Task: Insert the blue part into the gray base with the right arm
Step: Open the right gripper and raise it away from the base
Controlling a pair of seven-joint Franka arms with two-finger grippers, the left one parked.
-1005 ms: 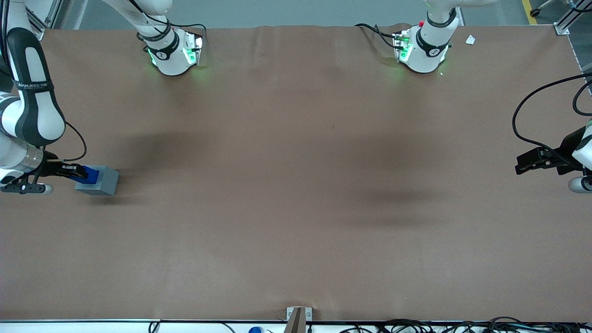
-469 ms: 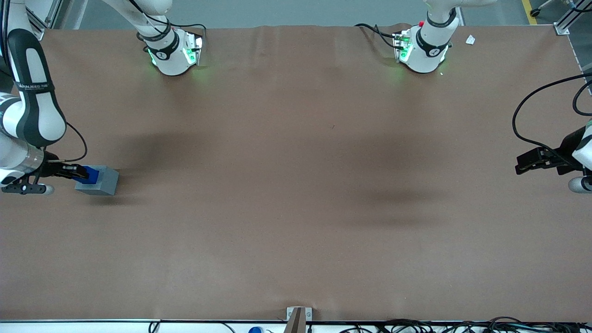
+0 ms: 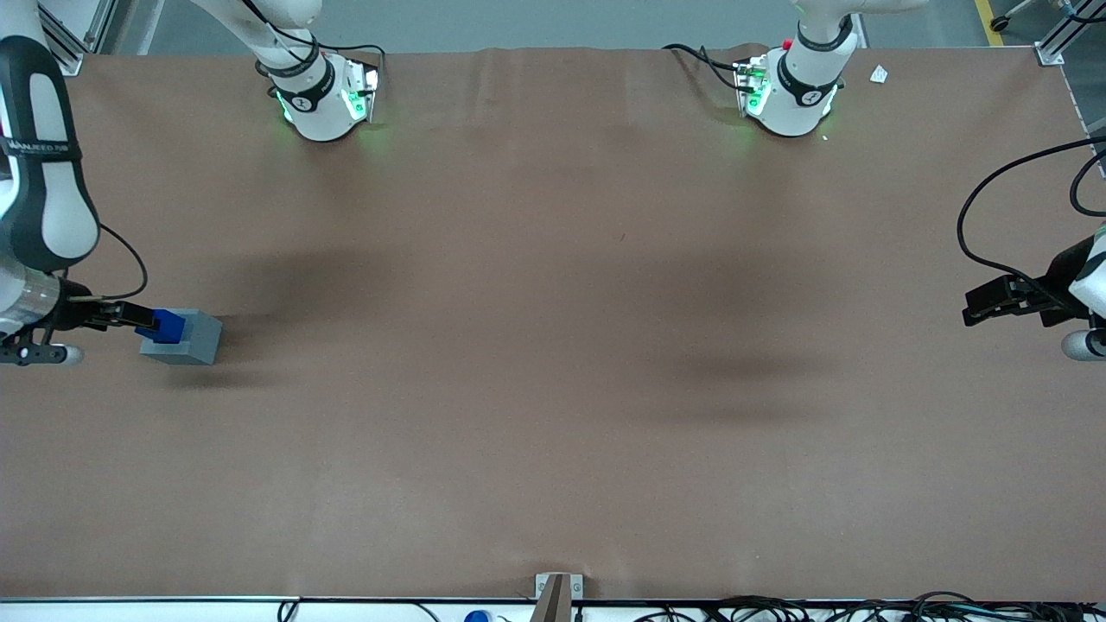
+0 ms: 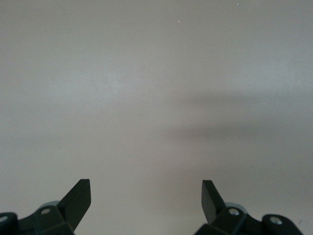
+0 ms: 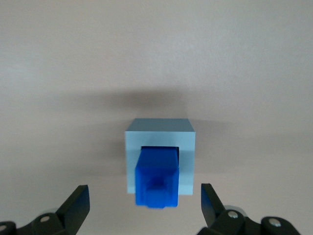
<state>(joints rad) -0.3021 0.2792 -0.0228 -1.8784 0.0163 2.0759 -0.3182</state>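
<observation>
The gripper hung at the working arm's end of the table, its fingers spread wide and holding nothing, with clear air on either side of the blue part. The right arm rose from it along the table's edge. Just beside the gripper, toward the middle of the table, sat the gray base on the brown table, and the blue part stood in the recess on its top, poking up above the rim. To my eye the insertion looked done, or nearly so, and what any coming move turned on was plain enough: the block lay straight below and between the open fingers, its length running up and down out of the base, so the gripper could lift away without touching it, or come down squarely if a last press were wanted. The front view showed only a blue patch at the base's edge nearest the gripper, and I could not judge from it how deep the part sat. The right wrist view showed the gray base framing the blue part on three sides within its square opening, and the gap between fingers and part.
</observation>
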